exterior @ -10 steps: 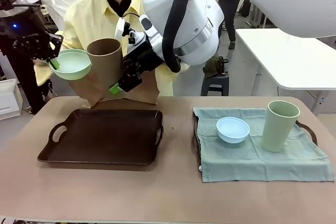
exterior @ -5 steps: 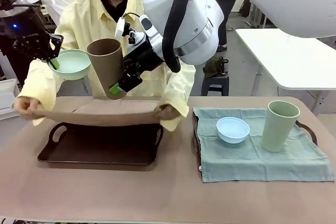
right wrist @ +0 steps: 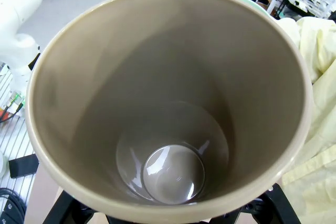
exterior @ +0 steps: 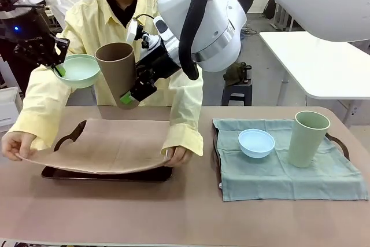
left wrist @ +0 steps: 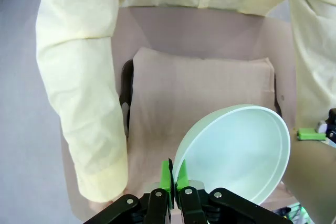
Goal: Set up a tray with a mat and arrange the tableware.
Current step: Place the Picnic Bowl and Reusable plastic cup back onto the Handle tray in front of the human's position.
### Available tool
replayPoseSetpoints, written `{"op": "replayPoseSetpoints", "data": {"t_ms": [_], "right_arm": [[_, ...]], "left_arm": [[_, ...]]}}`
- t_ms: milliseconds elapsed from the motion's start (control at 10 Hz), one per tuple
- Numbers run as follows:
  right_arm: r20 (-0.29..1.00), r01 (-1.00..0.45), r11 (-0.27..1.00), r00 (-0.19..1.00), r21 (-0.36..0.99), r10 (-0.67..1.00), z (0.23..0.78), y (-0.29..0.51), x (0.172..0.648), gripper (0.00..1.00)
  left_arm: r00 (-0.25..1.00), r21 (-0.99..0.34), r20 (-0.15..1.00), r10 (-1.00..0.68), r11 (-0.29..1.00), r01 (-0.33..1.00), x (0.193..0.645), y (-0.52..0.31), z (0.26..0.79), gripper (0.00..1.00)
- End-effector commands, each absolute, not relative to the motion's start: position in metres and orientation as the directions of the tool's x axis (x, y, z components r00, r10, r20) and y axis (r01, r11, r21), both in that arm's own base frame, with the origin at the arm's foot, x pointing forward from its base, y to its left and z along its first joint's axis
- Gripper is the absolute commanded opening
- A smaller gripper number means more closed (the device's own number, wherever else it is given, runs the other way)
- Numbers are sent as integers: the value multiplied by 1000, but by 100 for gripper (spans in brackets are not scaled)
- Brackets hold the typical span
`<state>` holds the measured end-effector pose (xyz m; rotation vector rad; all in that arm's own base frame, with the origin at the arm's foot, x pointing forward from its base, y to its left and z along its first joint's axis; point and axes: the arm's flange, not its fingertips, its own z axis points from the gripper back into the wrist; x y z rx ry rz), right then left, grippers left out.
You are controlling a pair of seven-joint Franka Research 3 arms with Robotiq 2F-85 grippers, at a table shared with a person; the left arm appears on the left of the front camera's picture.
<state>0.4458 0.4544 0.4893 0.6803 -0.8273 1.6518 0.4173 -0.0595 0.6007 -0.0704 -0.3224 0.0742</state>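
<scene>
Right now the person's hands (exterior: 173,155) are holding a tan mat (exterior: 110,146) by its near corners and spreading it over the dark brown tray (exterior: 69,138), whose handle is showing at the mat's left edge. Up above the tray's far left, the left claw (exterior: 58,69) is pinching the rim of the mint green bowl (exterior: 79,70), its green pads pressed together on the thin wall; the bowl is matte, shallow and tilted. Beside it, the right claw (exterior: 130,98) is gripping the brown tumbler (exterior: 117,73) near its base, jaws standing fairly wide around it; the tumbler is tall, handleless and leaning, its hollow inside glossy at the bottom in the right wrist view. To the right, a second tray is lying under a grey-green cloth (exterior: 289,169), and on that cloth the light blue bowl (exterior: 256,143) and the pale green tumbler (exterior: 308,138) are standing upright, well apart. Everything is sitting on a beige worktop (exterior: 185,215); behind it a white table (exterior: 315,62) is standing on a grey floor.
</scene>
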Motion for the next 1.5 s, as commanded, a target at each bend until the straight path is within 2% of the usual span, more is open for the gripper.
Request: {"op": "replayPoseSetpoints", "data": {"t_ms": [0,1400], "right_arm": [[793,-973,-152,-229,-173,565,490,455,447,22],[793,-973,-152,-229,-173,565,490,455,447,22]], "left_arm": [[942,-80,328,73,996,-49,420,-61,601,0],[942,-80,328,73,996,-49,420,-61,601,0]]}}
